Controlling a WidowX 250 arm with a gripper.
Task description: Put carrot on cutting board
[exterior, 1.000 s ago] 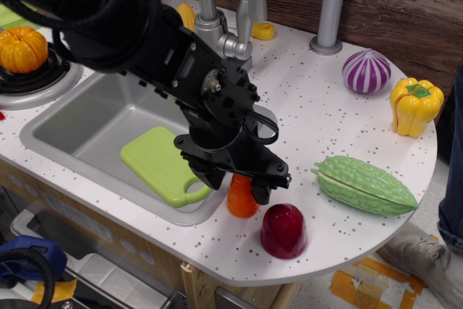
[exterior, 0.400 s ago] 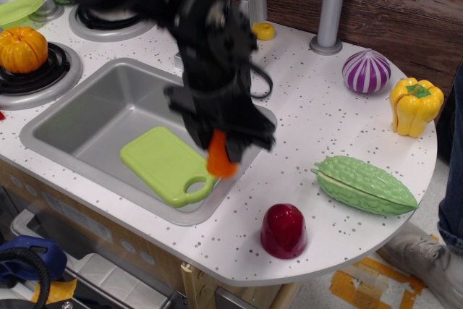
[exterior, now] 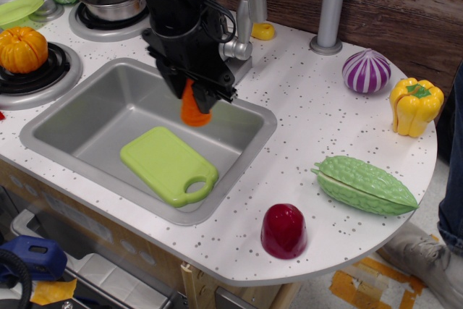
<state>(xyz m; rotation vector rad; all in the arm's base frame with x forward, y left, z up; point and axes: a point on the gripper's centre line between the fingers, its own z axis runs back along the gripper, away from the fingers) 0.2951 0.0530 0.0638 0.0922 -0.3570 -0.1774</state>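
Note:
My gripper (exterior: 194, 94) is shut on the carrot (exterior: 194, 108), a small smooth orange cone that hangs from the black fingers with its wide end down. It is held in the air over the sink (exterior: 94, 110), above and slightly behind the far right part of the cutting board (exterior: 168, 164). The cutting board is a flat lime-green rectangle with an oval handle hole at its near right corner. It lies on the sink floor with nothing on it.
A dark red dome (exterior: 283, 230) stands near the counter's front edge. A green bitter gourd (exterior: 364, 184), yellow pepper (exterior: 414, 106) and purple onion (exterior: 365, 71) lie on the right. The faucet (exterior: 242, 5) is right behind my arm. An orange pumpkin (exterior: 22, 49) sits on the left burner.
My gripper has lifted the carrot off the counter next to the red dome and carried it left and back, over the sink and above the cutting board.

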